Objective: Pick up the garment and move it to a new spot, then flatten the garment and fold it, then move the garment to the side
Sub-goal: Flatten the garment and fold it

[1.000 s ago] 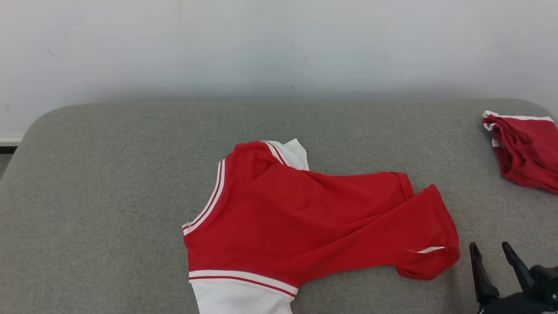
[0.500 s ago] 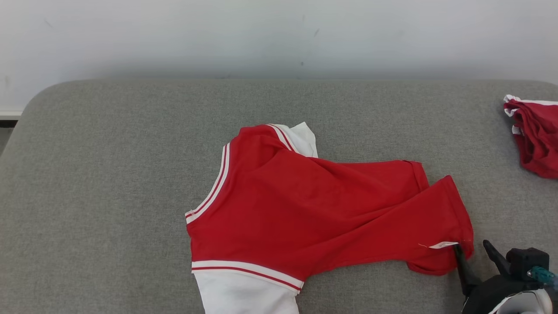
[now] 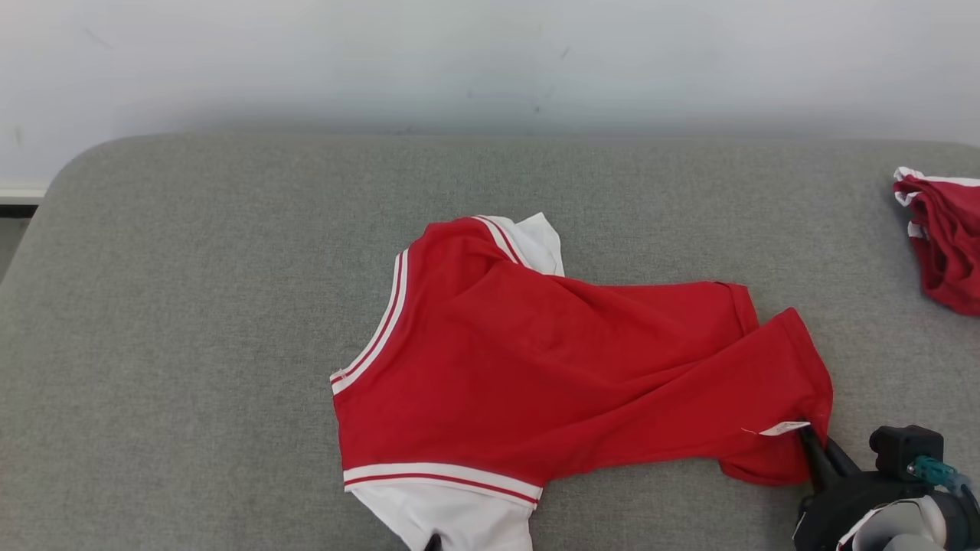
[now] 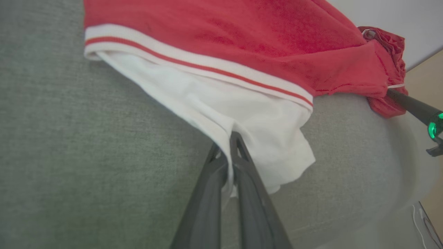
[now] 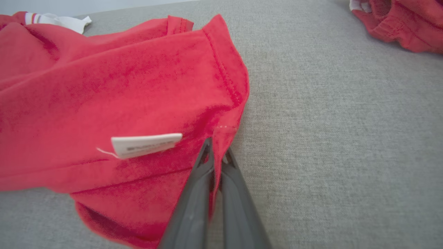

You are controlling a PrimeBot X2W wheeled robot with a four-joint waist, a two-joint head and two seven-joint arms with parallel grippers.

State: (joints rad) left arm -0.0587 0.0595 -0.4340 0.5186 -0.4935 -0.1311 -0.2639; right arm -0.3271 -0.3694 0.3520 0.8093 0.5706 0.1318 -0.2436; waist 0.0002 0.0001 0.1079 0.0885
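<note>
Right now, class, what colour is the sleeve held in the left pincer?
White; the sleeve shows best in the left wrist view.

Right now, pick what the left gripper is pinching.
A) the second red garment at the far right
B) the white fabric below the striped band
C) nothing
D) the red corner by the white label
B: in the left wrist view the left gripper is closed on the white fabric of the garment, just below the striped band.
</note>
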